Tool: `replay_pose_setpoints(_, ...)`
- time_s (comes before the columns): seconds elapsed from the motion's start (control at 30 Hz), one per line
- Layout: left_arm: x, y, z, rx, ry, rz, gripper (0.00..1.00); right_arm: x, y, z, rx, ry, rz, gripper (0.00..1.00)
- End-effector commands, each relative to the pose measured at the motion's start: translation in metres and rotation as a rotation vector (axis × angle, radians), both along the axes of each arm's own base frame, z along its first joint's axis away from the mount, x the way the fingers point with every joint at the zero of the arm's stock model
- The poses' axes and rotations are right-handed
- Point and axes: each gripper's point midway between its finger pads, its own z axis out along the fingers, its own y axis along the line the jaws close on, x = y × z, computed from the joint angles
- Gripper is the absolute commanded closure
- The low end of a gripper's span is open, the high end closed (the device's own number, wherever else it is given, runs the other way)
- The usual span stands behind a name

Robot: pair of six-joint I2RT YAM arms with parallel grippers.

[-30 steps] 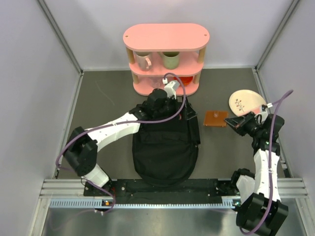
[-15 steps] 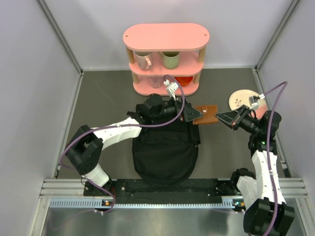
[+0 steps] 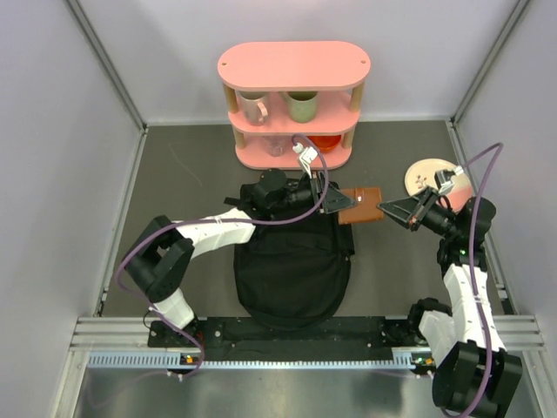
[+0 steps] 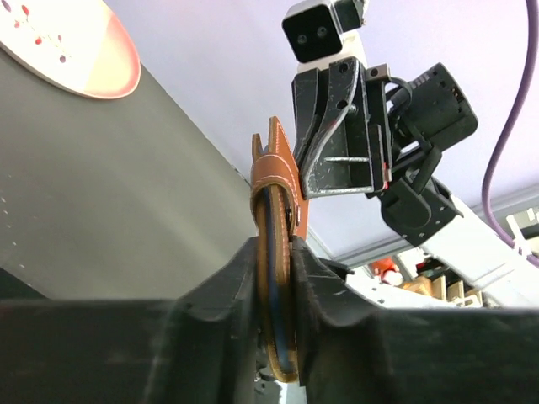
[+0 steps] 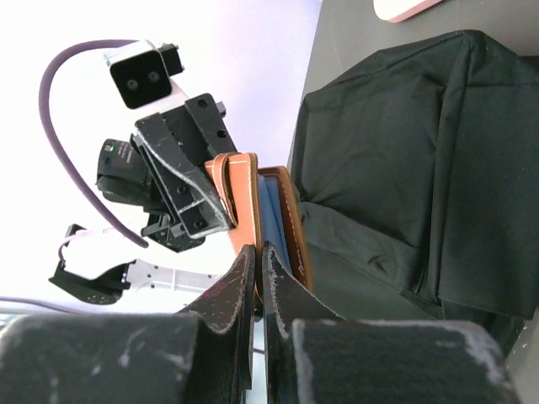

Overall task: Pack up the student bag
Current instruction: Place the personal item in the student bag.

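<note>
As the left hand (image 3: 338,202) pinches a flat brown leather wallet (image 3: 361,205), the right hand (image 3: 387,210) clamps its other edge. Both grip it tightly.

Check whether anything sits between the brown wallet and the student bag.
Nothing visible. The brown wallet hangs clamped by left pincer and right pincer, just beside the student bag; whether its mouth is open can't be told.

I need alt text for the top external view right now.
The left gripper and right gripper pinch a brown leather wallet between them, just off the far right corner of the black student bag. A pink shelf holding mugs stands behind, and a plate lies at right.
</note>
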Motion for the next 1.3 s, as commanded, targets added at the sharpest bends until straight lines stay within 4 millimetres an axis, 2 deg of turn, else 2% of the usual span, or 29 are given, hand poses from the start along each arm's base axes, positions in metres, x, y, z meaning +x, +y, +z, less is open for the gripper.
replay_pose_setpoints(0.0,-0.007,-0.001,0.02,-0.059,-0.07,-0.035,0.9,-0.002,0.003,0.006,-0.028,-0.067,0.036,1.0)
replay_pose_setpoints(0.07,-0.006,0.0,0.019,-0.049,-0.069,-0.032,1.0,0.0,0.001,0.002,-0.054,-0.059,0.02,0.81)
replay_pose_setpoints(0.1,-0.005,0.001,0.017,-0.039,-0.071,-0.022,1.0,0.0,0.0,-0.003,-0.06,-0.011,0.008,0.6)
replay_pose_setpoints(0.13,-0.003,0.003,0.011,-0.017,-0.059,0.0,1.0,0.004,-0.003,-0.006,-0.083,0.005,-0.03,0.48)
replay_pose_setpoints(0.2,0.0,0.011,0.012,0.0,-0.075,0.028,1.0,0.003,-0.007,-0.013,-0.143,0.023,-0.061,0.23)
replay_pose_setpoints(0.23,0.005,0.018,0.002,0.034,-0.053,0.064,1.0,0.006,-0.011,-0.015,-0.168,0.022,-0.097,0.18)
replay_pose_setpoints(0.27,0.004,0.025,0.009,0.029,-0.07,0.084,1.0,0.005,-0.012,-0.013,-0.195,-0.006,-0.104,0.15)
replay_pose_setpoints(0.3,0.006,0.031,0.009,0.04,-0.084,0.104,1.0,0.003,-0.012,-0.015,-0.202,-0.006,-0.106,0.09)
replay_pose_setpoints(0.33,0.009,0.039,-0.002,0.072,-0.064,0.133,1.0,0.0,-0.011,-0.014,-0.203,-0.017,-0.094,0.07)
replay_pose_setpoints(0.37,0.006,0.046,0.005,0.07,-0.079,0.141,1.0,-0.003,-0.008,-0.016,-0.206,-0.025,-0.077,0.05)
replay_pose_setpoints(0.4,0.003,0.051,0.001,0.087,-0.083,0.143,1.0,-0.006,-0.006,-0.017,-0.203,-0.03,-0.059,0.05)
replay_pose_setpoints(0.53,-0.01,0.062,0.006,0.089,-0.1,0.127,1.0,-0.024,0.009,-0.02,-0.2,-0.065,0.043,0.04)
replay_pose_setpoints(0.67,-0.03,0.06,0.013,0.082,-0.119,0.02,1.0,-0.034,0.029,-0.016,-0.216,-0.131,0.118,0.03)
replay_pose_setpoints(0.8,-0.037,0.058,0.009,0.095,-0.114,-0.028,1.0,-0.043,0.048,-0.006,-0.196,-0.209,0.208,0.03)
replay_pose_setpoints(0.9,-0.041,0.057,0.011,0.086,-0.119,-0.065,1.0,-0.042,0.052,-0.003,-0.171,-0.237,0.22,0.03)
replay_pose_setpoints(1.07,-0.046,0.055,0.019,0.041,-0.134,-0.1,1.0,-0.044,0.061,-0.013,-0.148,-0.197,0.269,0.06)
replay_pose_setpoints(1.17,-0.049,0.052,0.02,0.025,-0.131,-0.125,1.0,-0.045,0.064,-0.008,-0.133,-0.217,0.279,0.07)
replay_pose_setpoints(1.27,-0.051,0.051,0.019,0.016,-0.122,-0.144,1.0,-0.048,0.068,-0.003,-0.117,-0.232,0.299,0.18)
